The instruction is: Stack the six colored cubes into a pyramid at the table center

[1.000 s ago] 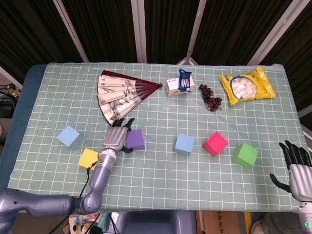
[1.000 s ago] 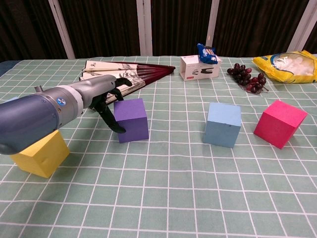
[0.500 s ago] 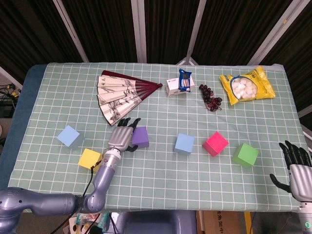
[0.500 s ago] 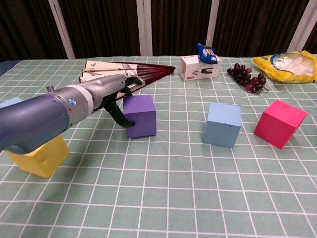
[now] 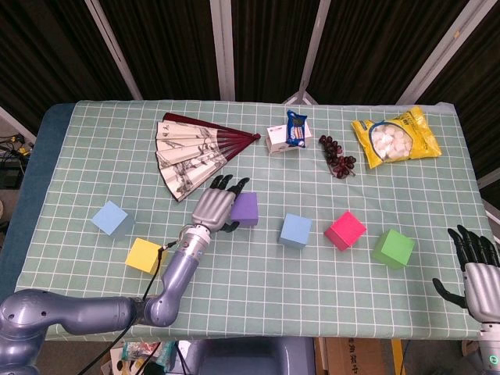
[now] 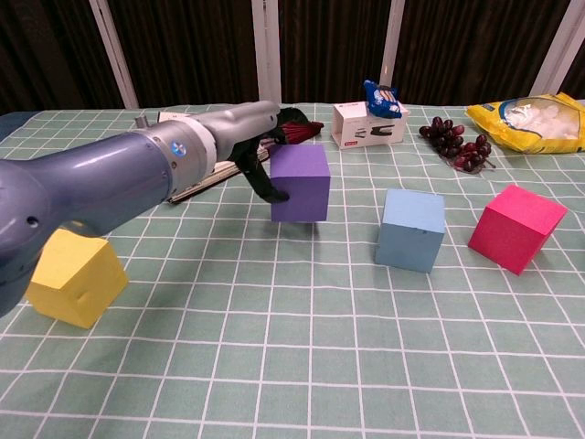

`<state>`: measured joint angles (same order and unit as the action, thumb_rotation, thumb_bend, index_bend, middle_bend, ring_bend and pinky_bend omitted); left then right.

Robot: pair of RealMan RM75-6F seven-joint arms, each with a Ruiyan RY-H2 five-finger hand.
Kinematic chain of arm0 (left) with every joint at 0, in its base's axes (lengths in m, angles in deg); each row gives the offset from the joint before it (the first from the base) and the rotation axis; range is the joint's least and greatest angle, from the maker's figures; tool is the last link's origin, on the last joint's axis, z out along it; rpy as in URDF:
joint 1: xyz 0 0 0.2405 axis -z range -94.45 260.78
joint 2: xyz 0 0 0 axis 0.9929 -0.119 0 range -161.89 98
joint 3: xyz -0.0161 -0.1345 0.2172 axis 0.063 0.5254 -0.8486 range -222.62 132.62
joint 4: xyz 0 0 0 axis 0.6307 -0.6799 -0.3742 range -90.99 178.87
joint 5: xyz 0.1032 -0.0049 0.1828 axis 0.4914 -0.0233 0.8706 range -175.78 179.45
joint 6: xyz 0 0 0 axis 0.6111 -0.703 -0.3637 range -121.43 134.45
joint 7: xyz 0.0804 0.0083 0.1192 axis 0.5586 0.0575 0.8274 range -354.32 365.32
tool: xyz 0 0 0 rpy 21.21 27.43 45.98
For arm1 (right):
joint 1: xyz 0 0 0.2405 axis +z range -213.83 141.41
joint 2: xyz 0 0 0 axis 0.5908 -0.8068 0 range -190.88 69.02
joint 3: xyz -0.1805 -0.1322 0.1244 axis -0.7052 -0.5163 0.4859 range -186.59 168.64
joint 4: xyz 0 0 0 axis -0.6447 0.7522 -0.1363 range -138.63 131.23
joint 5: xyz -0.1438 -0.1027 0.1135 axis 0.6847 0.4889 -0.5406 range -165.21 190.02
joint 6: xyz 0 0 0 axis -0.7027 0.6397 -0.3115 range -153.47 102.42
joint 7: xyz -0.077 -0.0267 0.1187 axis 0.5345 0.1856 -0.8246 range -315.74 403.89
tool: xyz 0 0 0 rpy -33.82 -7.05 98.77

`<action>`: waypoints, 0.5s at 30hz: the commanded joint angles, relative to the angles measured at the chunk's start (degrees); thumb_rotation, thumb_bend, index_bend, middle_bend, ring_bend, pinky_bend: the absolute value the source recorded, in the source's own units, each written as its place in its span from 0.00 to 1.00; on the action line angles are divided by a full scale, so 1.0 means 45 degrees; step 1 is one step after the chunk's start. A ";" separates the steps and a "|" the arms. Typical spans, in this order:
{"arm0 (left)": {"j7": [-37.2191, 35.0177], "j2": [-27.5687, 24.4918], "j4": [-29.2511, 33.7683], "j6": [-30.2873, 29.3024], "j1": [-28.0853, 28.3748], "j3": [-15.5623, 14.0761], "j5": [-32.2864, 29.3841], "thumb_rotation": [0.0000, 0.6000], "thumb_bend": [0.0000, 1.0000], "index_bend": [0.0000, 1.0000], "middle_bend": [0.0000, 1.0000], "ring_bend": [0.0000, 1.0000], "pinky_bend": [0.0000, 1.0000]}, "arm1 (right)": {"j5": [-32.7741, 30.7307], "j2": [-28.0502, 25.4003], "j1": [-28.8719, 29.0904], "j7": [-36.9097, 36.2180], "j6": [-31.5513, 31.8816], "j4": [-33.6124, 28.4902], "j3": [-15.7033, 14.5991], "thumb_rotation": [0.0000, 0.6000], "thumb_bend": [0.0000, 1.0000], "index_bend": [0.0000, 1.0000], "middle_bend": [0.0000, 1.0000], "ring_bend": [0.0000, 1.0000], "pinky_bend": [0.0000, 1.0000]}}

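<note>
We took the purple cube (image 5: 245, 208) as our landmark. The left hand (image 5: 212, 205) gripped it from its left side, thumb pressed to the near face in the chest view and the other fingers (image 5: 232, 184) reaching away along that left side; it looked raised off the green checked tablecloth (image 5: 258, 269), though we could not be sure of the gap.

Two containers lay beyond the cube: a yellow bag (image 5: 396, 137), far to its right at the back, showing white pieces through a clear window, and a small white box (image 5: 279, 141) behind it with a blue packet (image 5: 296, 129) resting on top (what the box held we could not tell).

To the cube's right sat a light blue cube (image 5: 296, 230), then a pink cube (image 5: 345, 230), then a green cube (image 5: 393, 248), each apart from the next. To its left, past the forearm, were a yellow cube (image 5: 144, 255) and a second light blue cube (image 5: 110, 219).

Behind the hand lay an open folding fan (image 5: 191, 153), and a bunch of dark grapes (image 5: 337, 156) lay between box and bag. The right hand (image 5: 476, 268) hung at the table's near right edge, fingers spread, holding nothing.
</note>
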<state>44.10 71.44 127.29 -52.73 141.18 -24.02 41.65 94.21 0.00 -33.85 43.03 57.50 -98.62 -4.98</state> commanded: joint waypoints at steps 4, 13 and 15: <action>0.0117 0.0348 -0.1168 0.0732 0.0707 0.0237 -0.0489 1.00 0.45 0.00 0.35 0.06 0.02 | -0.0102 -0.0020 0.0004 -0.0082 -0.0053 0.0012 0.0032 1.00 0.28 0.00 0.00 0.00 0.04; -0.0277 0.0478 -0.2120 0.1480 0.1017 0.0151 -0.0790 1.00 0.44 0.00 0.34 0.06 0.02 | -0.0298 -0.0038 0.0014 -0.0181 -0.0132 -0.0020 0.0103 1.00 0.28 0.00 0.00 0.00 0.04; -0.0393 0.0482 -0.2269 0.1683 0.1108 0.0169 -0.0798 1.00 0.44 0.00 0.34 0.06 0.02 | -0.0334 -0.0030 0.0020 -0.0176 -0.0146 -0.0021 0.0119 1.00 0.28 0.00 0.00 0.00 0.04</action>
<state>42.62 73.56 117.41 -45.54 145.91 -23.31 38.11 92.72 -0.15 -33.77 42.24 56.85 -98.72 -4.45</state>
